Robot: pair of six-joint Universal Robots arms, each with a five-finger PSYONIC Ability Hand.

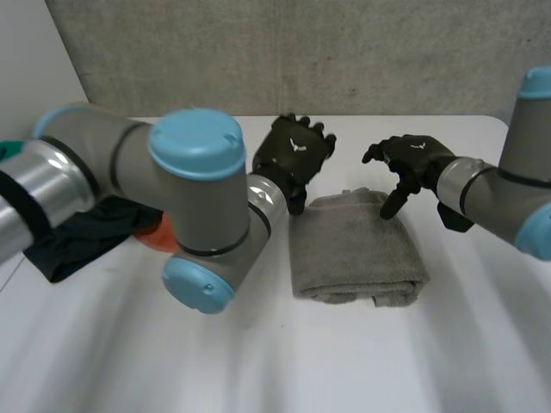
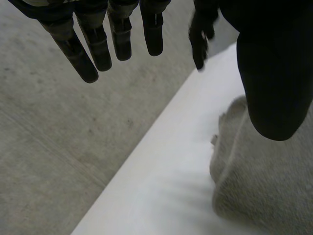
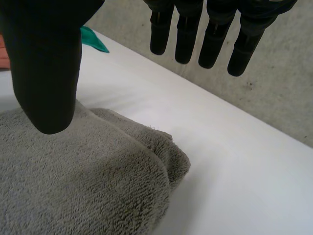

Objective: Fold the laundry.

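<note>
On a white tabletop (image 1: 362,361) in front of a grey concrete wall (image 1: 301,52), a folded grey towel (image 1: 357,249) lies flat, a little right of the middle. At the far left, a scrap of green cloth (image 1: 7,151) peeks from behind the left arm (image 1: 129,172). Just beside it, a heap of dark clothing (image 1: 77,237) lies next to something orange (image 1: 153,237), and both are apart from the towel.

Moving right, the black left hand (image 1: 293,155) hangs by the towel's far left corner. Its fingers are straight and spread away from the thumb, and it holds nothing. From the left wrist view, the fingers (image 2: 98,44) reach out past the tabletop's far edge toward the wall, and the thumb hangs above the towel's edge (image 2: 264,186).

Further right, the black right hand (image 1: 413,159) hangs over the towel's far right corner, palm down and fingers drooping. From the right wrist view, the fingers (image 3: 210,34) are straight and well apart from the thumb (image 3: 44,63), with nothing between them. The thumb hangs over the towel's thick folded layers (image 3: 83,176), and whether its tip touches the cloth cannot be told. The right arm (image 1: 516,189) comes in from the right edge.
</note>
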